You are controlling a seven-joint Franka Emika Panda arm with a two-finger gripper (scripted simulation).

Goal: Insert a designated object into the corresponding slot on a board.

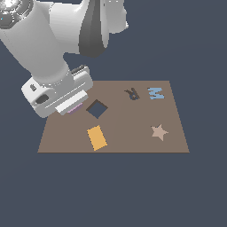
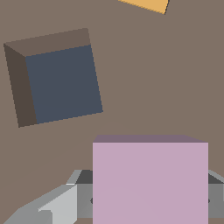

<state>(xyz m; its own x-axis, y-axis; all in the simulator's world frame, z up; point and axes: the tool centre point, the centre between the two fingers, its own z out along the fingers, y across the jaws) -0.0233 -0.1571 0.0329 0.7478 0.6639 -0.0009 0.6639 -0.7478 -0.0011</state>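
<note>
Dark slate-blue ground is stretching out flat on every side, and on it you are looking at the board [image 1: 128, 133], a brown panel lying level. In the exterior view your white arm is reaching down from the upper left, and its pincer [image 1: 74, 106] is hanging over the board's far left part, just to the exterior view's left of the slot [image 1: 96, 108]. That slot is showing as a dark navy square opening turned like a diamond, and in the wrist view you are seeing its brown inner walls and dark floor. The pink block [image 2: 150, 181] is sitting between the pincer's grey fingers [image 2: 57, 205], which are pressing in on its two sides, so you are holding it gripped; from the exterior view only a thin lilac sliver of it is peeking out beneath the hand. In the wrist view the block is lying clearly apart from the slot, with bare brown board between them, and its edges are not lining up with the opening's edges. Whether the block is touching the board or hanging just above it, you cannot tell. Nearer to you than the slot, an orange rectangle [image 1: 97, 138] is lying on the board. Toward the exterior view's right a tan star [image 1: 159, 132] is resting, and at the far side a dark letter R [image 1: 132, 93] and a blue letter M [image 1: 155, 92] are sitting side by side.
</note>
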